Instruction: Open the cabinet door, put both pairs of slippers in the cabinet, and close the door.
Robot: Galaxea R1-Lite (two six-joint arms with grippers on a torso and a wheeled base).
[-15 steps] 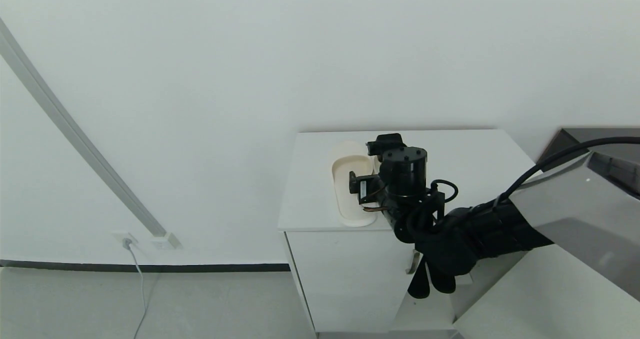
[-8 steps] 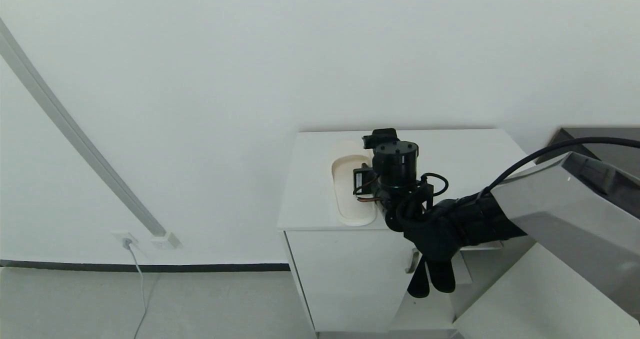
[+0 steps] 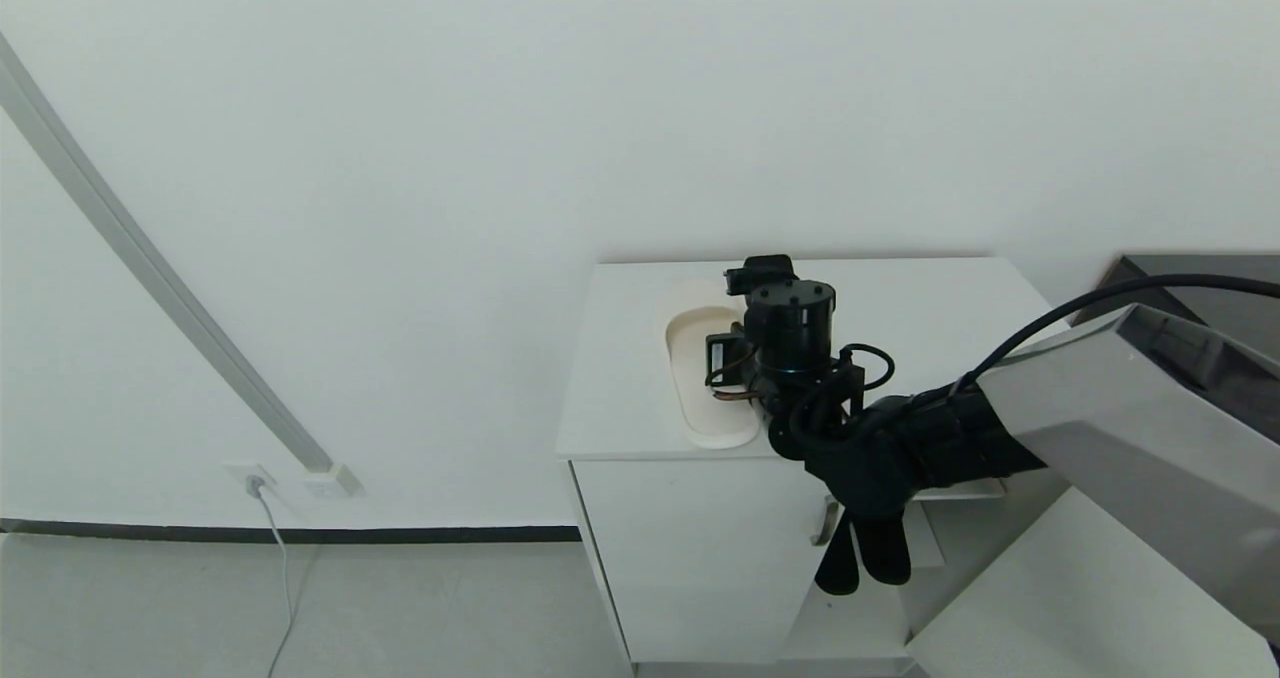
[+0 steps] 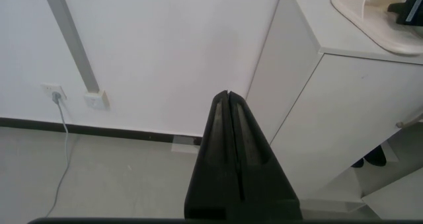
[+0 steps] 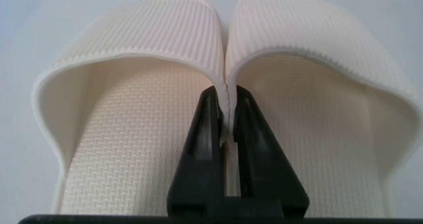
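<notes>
Cream slippers [image 5: 125, 125]: soft fabric with a ribbed, woven-look surface, rounded toe caps and thin raised rims. They lie flat side by side on the cabinet top, heels close to its front edge.
Right gripper [image 5: 227, 100]: black tapered fingers pinched shut on the two inner rims where the pair meets.
Left gripper [image 4: 228, 102]: black fingers pressed together, holding nothing, near the height of the cabinet top, off its left side and apart from it.
Cabinet [image 3: 690, 548]: white, smooth and boxy, set against the wall.
Black slippers [image 3: 862, 558]: in the opening at the cabinet's front right, under the right arm.
Surroundings: a grey strip [image 3: 150, 258] slants down the wall to a socket [image 3: 250, 478], and a white cable [image 3: 285, 578] drops to the floor.
Room: the white top extends behind and right of the pair, and the floor stretches left.
</notes>
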